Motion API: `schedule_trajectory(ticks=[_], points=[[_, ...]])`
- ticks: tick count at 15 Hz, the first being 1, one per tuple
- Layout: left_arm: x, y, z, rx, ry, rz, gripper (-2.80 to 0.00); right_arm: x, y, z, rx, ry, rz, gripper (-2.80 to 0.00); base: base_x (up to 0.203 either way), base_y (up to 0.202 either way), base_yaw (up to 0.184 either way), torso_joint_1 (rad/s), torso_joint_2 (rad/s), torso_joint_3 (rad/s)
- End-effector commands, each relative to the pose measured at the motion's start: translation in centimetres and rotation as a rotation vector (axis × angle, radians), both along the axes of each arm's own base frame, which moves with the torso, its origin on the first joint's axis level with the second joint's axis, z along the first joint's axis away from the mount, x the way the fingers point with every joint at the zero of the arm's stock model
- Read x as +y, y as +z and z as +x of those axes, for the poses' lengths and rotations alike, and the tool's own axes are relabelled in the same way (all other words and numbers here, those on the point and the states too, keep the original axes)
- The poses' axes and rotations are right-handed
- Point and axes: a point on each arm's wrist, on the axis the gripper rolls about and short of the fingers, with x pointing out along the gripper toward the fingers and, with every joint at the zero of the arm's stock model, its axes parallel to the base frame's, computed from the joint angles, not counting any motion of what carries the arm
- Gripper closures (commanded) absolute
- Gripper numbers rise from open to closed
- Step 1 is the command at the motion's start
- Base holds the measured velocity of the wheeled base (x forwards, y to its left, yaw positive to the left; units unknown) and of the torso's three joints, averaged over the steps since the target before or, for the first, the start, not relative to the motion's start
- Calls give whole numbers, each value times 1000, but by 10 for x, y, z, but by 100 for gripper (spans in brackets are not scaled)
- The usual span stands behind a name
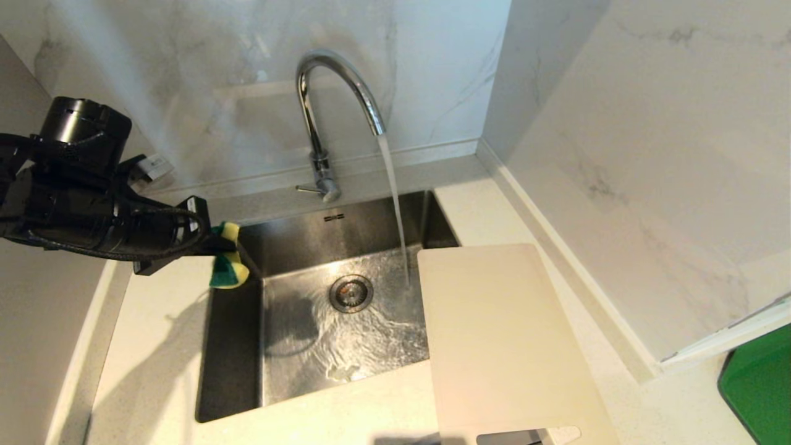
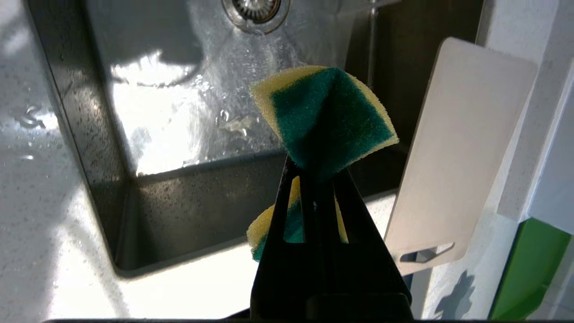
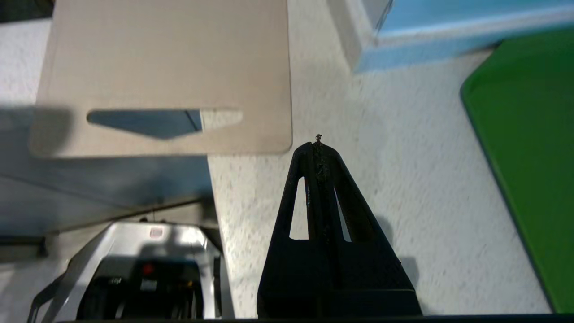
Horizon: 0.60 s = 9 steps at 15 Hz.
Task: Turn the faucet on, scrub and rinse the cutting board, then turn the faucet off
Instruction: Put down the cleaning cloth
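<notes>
Water (image 1: 395, 198) runs from the faucet (image 1: 337, 93) into the sink (image 1: 235, 346), so I judge the first step, turning it on, as done. My left gripper (image 1: 217, 247) is clenched on the green and yellow sponge (image 1: 227, 262) and hangs over the left rim of the sink, well apart from the stream. In my left wrist view the sponge (image 2: 325, 114) is folded between my two fingers (image 2: 280, 211). My right gripper (image 3: 317, 146) is closed with nothing in it, and it hovers above the counter (image 3: 394, 179) just beside the handle end of the cutting board (image 3: 170, 63). The cutting board (image 1: 500, 346) lies flat on the counter at the right of the sink, with its left edge reaching over the basin, near the falling water but not under it. Its surface looks dry to me. Scrubbing, rinsing and closing the faucet are, in my judgement, all not yet done
</notes>
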Motion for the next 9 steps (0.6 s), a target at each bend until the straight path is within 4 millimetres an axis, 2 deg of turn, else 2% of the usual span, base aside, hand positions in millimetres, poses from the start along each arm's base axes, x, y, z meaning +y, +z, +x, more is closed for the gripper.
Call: schedule_trajectory(ticks=[1, 5, 9], points=[[1, -6, 4, 14, 8, -2, 0, 0, -3, -3, -8, 5, 14, 0, 0, 0, 0, 0, 0, 0], [1, -6, 5, 15, 4, -1, 0, 0, -5, -17, -200, 32, 15, 0, 0, 0, 0, 0, 0, 0], [0, -7, 5, 14, 7, 7, 0, 0, -5, -17, -198, 23, 32, 0, 0, 0, 0, 0, 0, 0]])
